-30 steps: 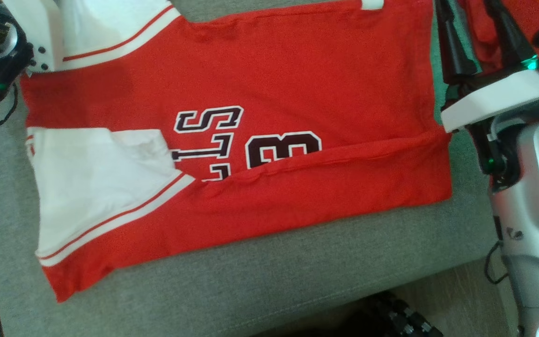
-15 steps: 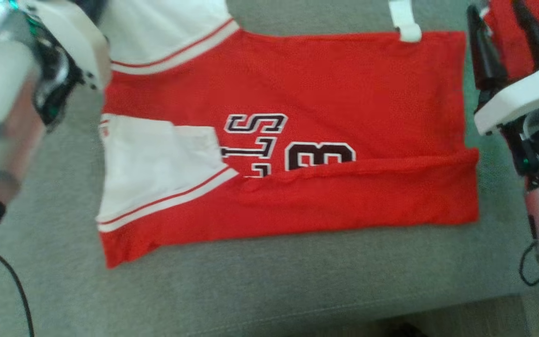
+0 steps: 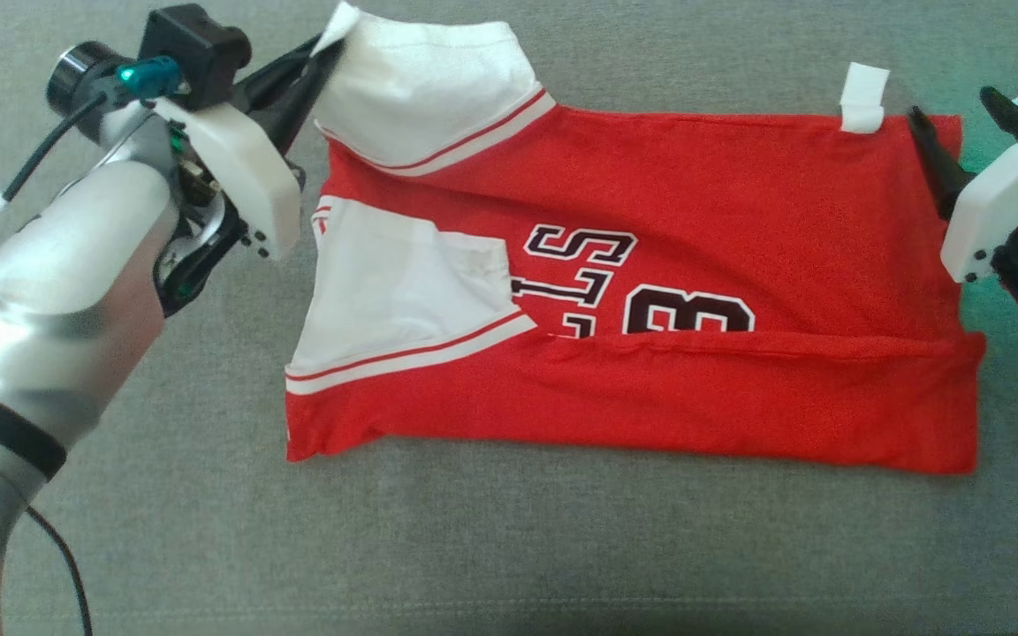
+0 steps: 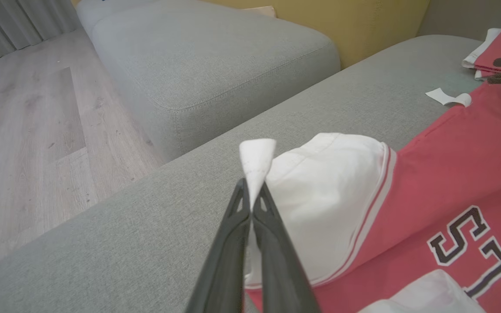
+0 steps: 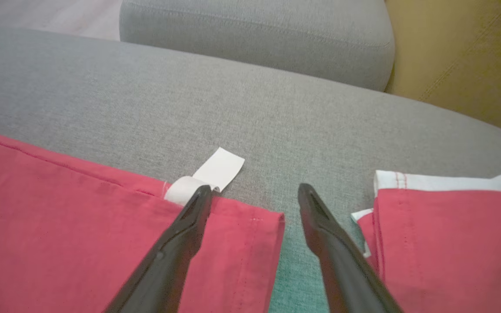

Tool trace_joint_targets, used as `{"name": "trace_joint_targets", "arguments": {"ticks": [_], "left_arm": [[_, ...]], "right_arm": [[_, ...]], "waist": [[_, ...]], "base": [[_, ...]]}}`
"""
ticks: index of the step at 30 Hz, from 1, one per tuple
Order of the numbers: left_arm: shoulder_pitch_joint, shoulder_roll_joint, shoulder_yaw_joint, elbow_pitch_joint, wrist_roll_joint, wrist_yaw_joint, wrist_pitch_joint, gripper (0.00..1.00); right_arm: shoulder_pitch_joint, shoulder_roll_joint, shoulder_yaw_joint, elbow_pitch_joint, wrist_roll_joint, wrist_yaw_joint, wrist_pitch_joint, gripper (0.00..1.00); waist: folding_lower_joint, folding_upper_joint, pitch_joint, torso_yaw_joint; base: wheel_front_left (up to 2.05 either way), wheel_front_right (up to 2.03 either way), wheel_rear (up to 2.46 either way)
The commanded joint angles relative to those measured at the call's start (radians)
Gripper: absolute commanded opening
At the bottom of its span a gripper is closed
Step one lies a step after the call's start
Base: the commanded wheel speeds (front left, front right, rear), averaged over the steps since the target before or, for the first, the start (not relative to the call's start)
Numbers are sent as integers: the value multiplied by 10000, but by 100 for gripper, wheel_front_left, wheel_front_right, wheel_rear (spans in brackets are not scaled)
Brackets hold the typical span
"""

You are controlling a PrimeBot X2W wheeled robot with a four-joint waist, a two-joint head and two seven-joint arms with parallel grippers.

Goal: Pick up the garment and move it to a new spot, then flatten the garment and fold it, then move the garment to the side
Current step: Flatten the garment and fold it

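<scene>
On the grey sofa (image 3: 474, 548) before us, a strip of bare cushion lies nearest. Just beyond it the red jersey (image 3: 739, 203) is spread flat, its length running left to right. Its near long edge is folded up over the body in a band (image 3: 739, 389), which covers the lower part of the dark print (image 3: 650, 314). At our left end the near sleeve (image 3: 394, 291), white with a red stripe, lies folded in on the red cloth.

Farther back, the far sleeve (image 3: 421, 88) reaches out past the jersey's far edge. Our left gripper (image 3: 322, 55) comes in from the left with its fingers pressed together on the corner of that sleeve. In the left wrist view a small white point of cloth stands up from between the tips.

At the jersey's far right corner, our right gripper (image 3: 955, 110) hovers with its fingers apart and nothing between them. One finger is over the hem just beside the white tag (image 3: 862, 97); whether it touches the hem we cannot tell. The other is over the bare gap between the jersey and another garment (image 5: 450, 243), red with white trim.

Beyond the sofa we see a grey ottoman (image 4: 215, 56), wood floor (image 4: 28, 130) and a yellow surface (image 5: 463, 56).
</scene>
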Motion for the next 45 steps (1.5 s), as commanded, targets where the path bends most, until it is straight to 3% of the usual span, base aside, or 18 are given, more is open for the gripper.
{"name": "trace_joint_targets", "arguments": {"ticks": [1, 16, 17, 18, 38, 45], "left_arm": [[-320, 308, 283, -250, 48, 60, -95, 0], [-508, 325, 203, -616, 36, 144, 41, 0], [-535, 334, 208, -602, 36, 149, 40, 0], [-565, 342, 221, -577, 40, 176, 35, 0], [-2259, 327, 1168, 656, 441, 370, -293, 0], [-2734, 212, 2436, 469, 1154, 919, -309, 0]], "right_arm": [[-266, -280, 279, 15, 151, -9, 95, 100], [-1494, -673, 2182, 1878, 1112, -9, 544, 100], [-1583, -737, 2304, 1914, 1194, -9, 525, 22], [-1677, -803, 2414, 1939, 1269, -9, 481, 0], [-4211, -1027, 2863, 1908, 2553, -9, -2141, 0], [-5168, -797, 2752, 2456, 2355, -9, -3702, 0]], "waist": [[0, 0, 49, 87], [0, 0, 478, 206], [0, 0, 510, 201], [0, 0, 537, 195], [0, 0, 1093, -127], [0, 0, 1361, -153]], "base": [[0, 0, 0], [0, 0, 0], [0, 0, 0], [0, 0, 0], [0, 0, 0], [0, 0, 0]]}}
